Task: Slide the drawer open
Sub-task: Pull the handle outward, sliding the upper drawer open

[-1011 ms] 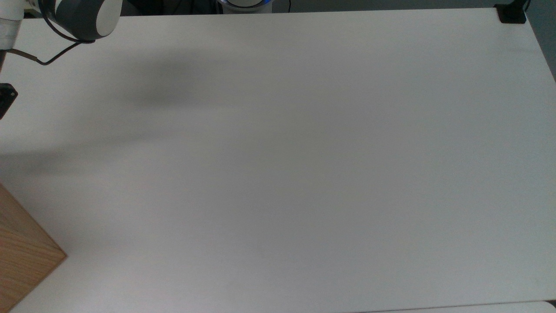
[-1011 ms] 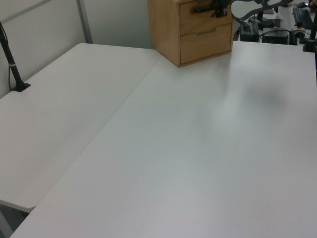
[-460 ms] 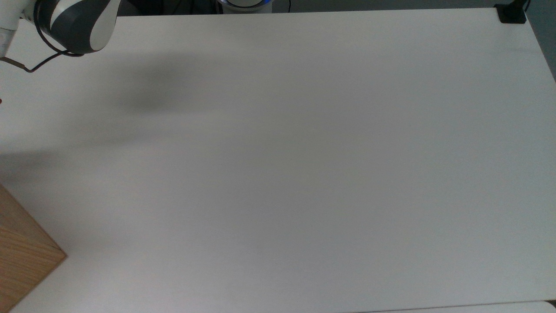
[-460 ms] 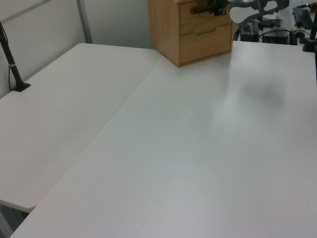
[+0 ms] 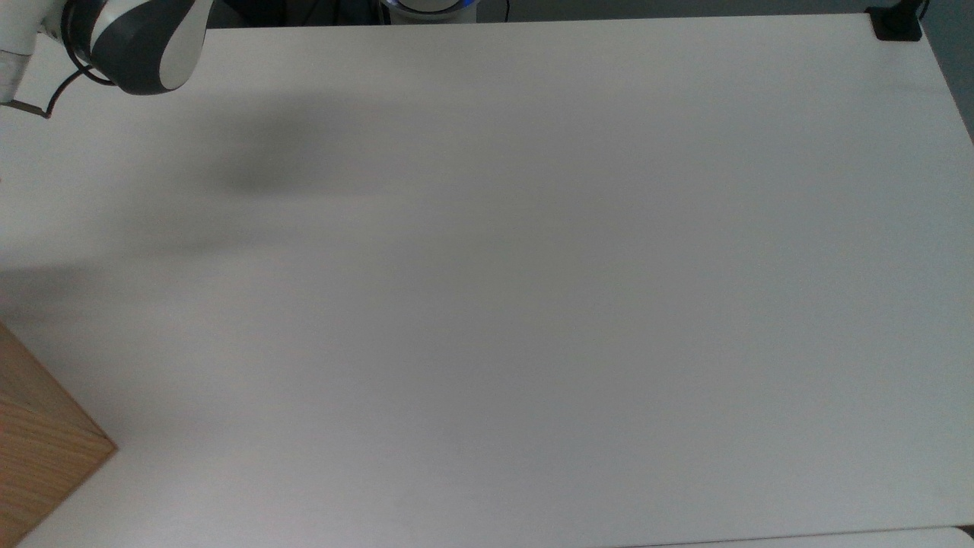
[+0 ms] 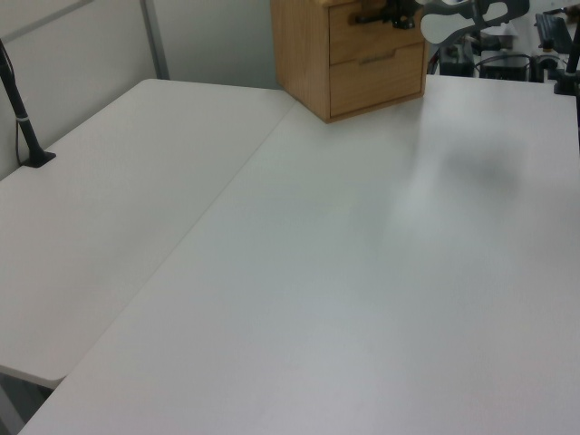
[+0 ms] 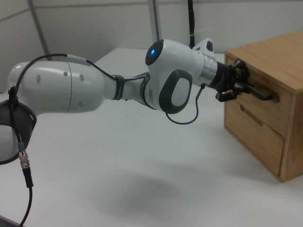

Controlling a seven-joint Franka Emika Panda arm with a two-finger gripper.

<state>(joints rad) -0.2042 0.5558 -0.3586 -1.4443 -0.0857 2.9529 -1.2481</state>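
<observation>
Drawer (image 7: 250,97), the upper of two fronts in the wooden cabinet (image 7: 279,71), sits flush or very nearly flush with the cabinet face; no gap of note shows at its edges in the right view. The cabinet stands on the white table (image 7: 142,179), and the lower drawer (image 7: 255,135) lies directly beneath the upper one.

Handle (image 7: 258,94), a thin black bar, runs across the upper front. The gripper (image 7: 235,85) is at the end of that bar nearer the arm, in contact with it or just beside it. Whether the fingers are closed on the bar or merely around it cannot be told. In the left view the gripper (image 6: 391,13) sits against the same front, above the lower drawer (image 6: 376,80).

Assessment of the step in hand: the pull has not visibly begun. A sound execution calls for a confirmed, firm hold on the bar before any retreat. The pull should run straight out from the cabinet face, square to the front, with no lift or sideways drift. The grip appears off the bar's centre, so a skewed pull could bind the drawer on its runners.

Risk noted: the cabinet appears unfixed to the table, so a sharp tug may drag it along. A slow, even draw is advised.
</observation>
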